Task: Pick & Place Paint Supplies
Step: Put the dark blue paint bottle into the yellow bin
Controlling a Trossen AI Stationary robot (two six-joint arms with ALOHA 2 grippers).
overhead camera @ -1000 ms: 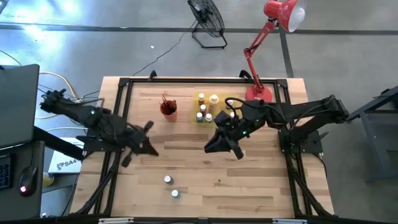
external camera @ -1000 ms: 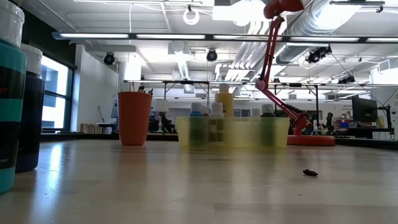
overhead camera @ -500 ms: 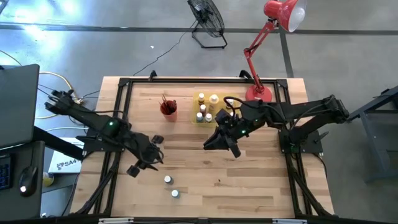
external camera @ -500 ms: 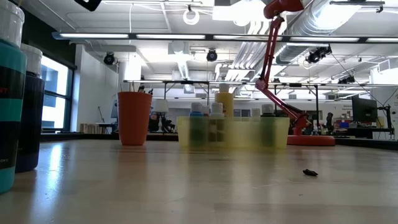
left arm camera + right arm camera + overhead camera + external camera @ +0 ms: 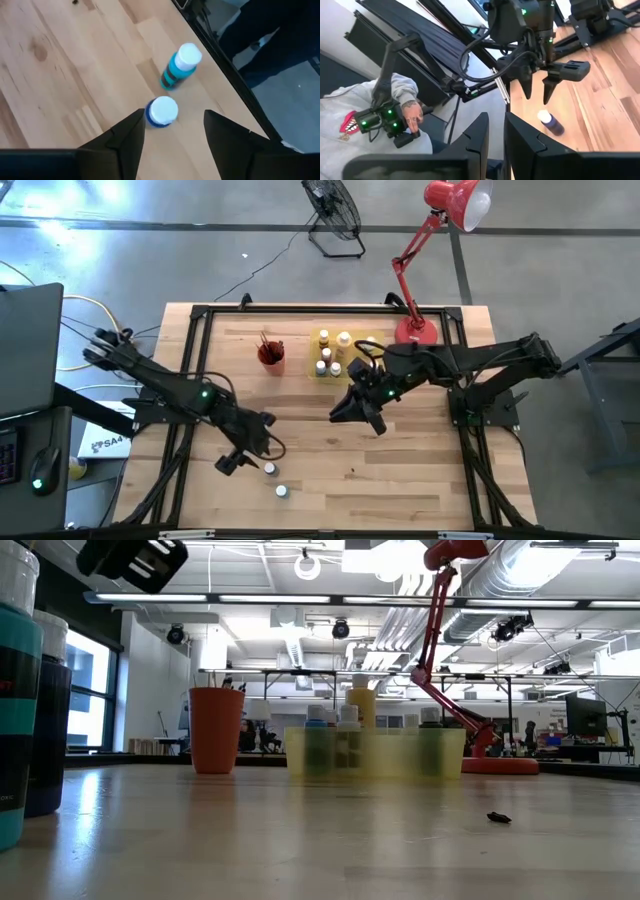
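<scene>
Two small white-capped bottles stand on the bare wood near the front left: a dark blue one [image 5: 161, 111] [image 5: 270, 469] and a teal one [image 5: 180, 65] [image 5: 281, 491]. My left gripper [image 5: 172, 127] [image 5: 258, 455] hovers open well above the dark blue bottle, slanting down, touching nothing. My right gripper [image 5: 340, 416] [image 5: 496, 125] hangs above mid-table, its fingers shut to a narrow slit with nothing in it. More bottles stand in the yellow tray [image 5: 322, 340]. Dark-handled brushes stick up from the red cup [image 5: 270, 354].
A red desk lamp [image 5: 415, 330] stands on the far right corner. A black frame [image 5: 200, 315] runs round the table's edges. Bare wood lies between the tray and the two bottles. A person [image 5: 395, 115] holding a control handle shows beyond the table's near edge.
My left gripper has come down and toward the table's near edge, over the two loose bottles, tipping its fingers downward. Its fingers have spread apart on the way. In the low view it now shows at the top left. The bottles have not moved.
</scene>
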